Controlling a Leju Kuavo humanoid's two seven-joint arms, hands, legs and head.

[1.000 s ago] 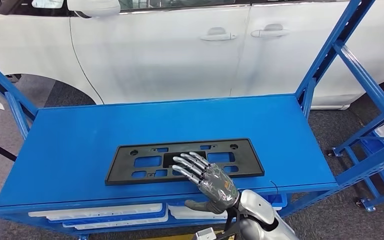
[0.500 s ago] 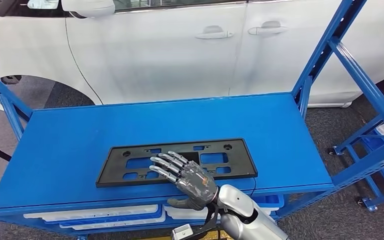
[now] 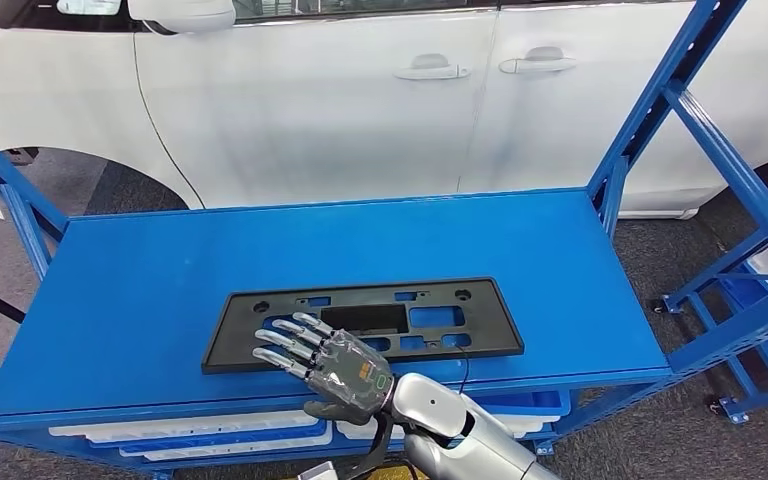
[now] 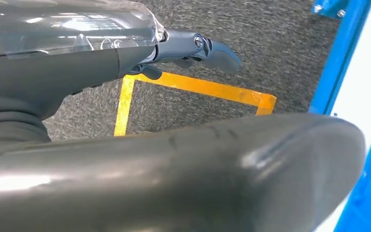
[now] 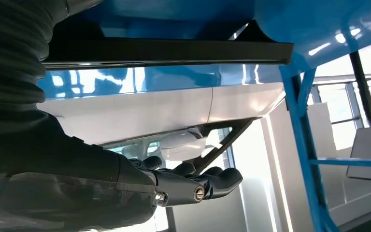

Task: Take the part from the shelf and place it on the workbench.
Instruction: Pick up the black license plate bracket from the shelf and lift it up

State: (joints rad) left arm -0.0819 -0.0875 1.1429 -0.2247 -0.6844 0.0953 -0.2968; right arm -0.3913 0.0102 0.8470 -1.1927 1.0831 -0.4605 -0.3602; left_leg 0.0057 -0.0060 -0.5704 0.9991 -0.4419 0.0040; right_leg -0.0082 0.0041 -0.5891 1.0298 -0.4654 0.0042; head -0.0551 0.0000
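Your right hand hovers over the part's near left edge, fingers spread, gripping nothing; black part flat on the blue shelf; left hand hanging, grasp unclear.

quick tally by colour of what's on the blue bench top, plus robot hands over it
black: 1, the flat rectangular black plastic frame part with cut-outs
silver: 1, the robot's right hand, fingers spread over the part's near left edge
total: 2

Bright, even light overhead; head view is sharp, with soft glare on the car. Wrist views are blurred up close, with glare streaks on the shelf.
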